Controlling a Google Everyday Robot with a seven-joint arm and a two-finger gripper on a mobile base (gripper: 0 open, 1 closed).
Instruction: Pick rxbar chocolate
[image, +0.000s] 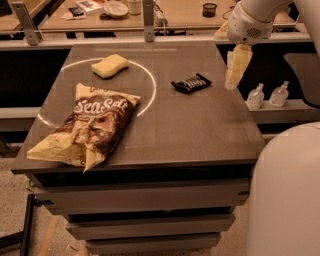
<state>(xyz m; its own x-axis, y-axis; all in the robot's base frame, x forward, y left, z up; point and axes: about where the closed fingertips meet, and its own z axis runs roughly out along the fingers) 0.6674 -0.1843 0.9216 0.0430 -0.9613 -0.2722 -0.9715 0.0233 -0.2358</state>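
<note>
The rxbar chocolate is a small flat black bar with white lettering, lying on the dark table top right of centre, toward the back. My gripper hangs from the arm at the upper right, pointing down, above the table's right edge. It is a short way right of the bar and apart from it. It holds nothing that I can see.
A large brown-and-cream "Sea Salt" chip bag lies at the front left. A yellow sponge lies at the back left. Two small bottles stand on a ledge right of the table. The robot's white body fills the lower right.
</note>
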